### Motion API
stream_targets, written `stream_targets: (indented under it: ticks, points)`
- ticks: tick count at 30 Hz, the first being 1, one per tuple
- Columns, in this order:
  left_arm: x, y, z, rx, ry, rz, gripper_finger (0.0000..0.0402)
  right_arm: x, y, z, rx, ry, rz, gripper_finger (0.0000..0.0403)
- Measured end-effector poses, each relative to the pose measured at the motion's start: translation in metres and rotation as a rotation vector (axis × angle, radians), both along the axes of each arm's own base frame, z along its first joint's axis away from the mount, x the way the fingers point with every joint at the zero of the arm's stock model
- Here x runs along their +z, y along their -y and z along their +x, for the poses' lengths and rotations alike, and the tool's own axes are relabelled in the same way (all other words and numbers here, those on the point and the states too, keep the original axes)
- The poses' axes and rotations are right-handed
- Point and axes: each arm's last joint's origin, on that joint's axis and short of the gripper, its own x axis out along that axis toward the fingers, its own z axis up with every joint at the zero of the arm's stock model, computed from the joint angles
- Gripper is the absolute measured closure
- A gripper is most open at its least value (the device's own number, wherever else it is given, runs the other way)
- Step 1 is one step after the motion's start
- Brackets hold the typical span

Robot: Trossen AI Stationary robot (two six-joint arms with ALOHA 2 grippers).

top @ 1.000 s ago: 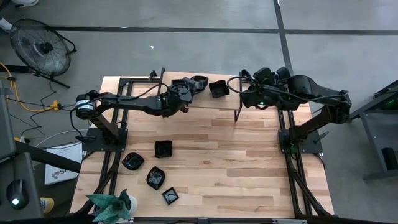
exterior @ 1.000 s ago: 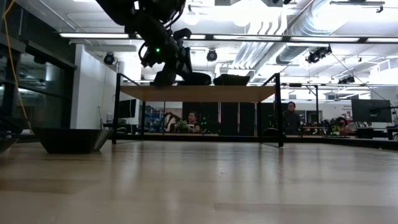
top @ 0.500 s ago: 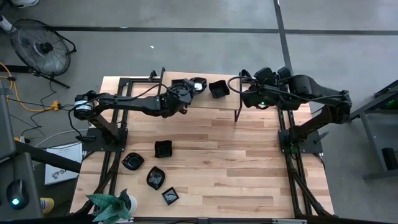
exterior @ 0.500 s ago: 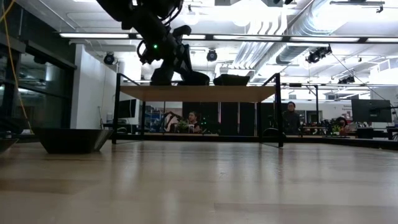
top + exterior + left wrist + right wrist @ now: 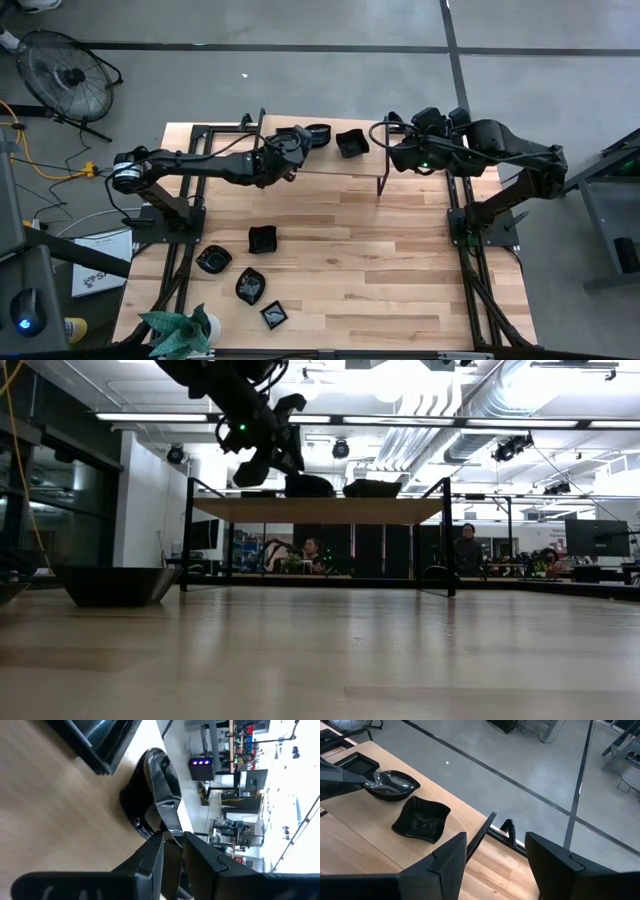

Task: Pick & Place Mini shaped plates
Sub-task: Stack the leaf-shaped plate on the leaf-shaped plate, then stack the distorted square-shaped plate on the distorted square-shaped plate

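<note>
plates: glossy black | three on shelf (image 5: 351, 142) | four on table (image 5: 282, 235)

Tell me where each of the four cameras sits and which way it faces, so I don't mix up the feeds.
High view: overhead, straight down on the table; both arms show, left gripper at the raised shelf.
Low view: tabletop height, level across to the shelf; one arm enters from above.
Left wrist view: past its own fingers, closed on the rim of a roundish plate.
Right wrist view: over its open fingers onto the shelf, at a wavy-edged plate.
Shared: the roundish plate shows in both wrist views.
</note>
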Motion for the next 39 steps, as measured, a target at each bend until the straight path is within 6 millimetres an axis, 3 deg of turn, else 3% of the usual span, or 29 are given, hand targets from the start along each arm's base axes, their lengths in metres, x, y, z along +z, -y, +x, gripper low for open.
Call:
stream_targets:
  ticks: [19,26,33,39]
  points:
    - [0.004,0.002,0.002,-0.147,-0.074,0.059,0.0330,0.000,0.000,0.000,0.000,0.000,0.000,0.0205]
    - [0.031,0.003,-0.005,-0.228,-0.109,0.270,0.0330,0.000,0.000,0.000,0.001,0.001,0.005,0.0206]
    - [0.062,0.009,-0.027,-0.357,-0.187,0.455,0.0330,-0.001,0.000,0.000,0.010,0.003,0.027,0.0206]
    - [0.078,0.020,-0.053,-0.567,-0.257,0.521,0.0330,-0.001,-0.001,0.001,0.019,0.006,0.046,0.0206]
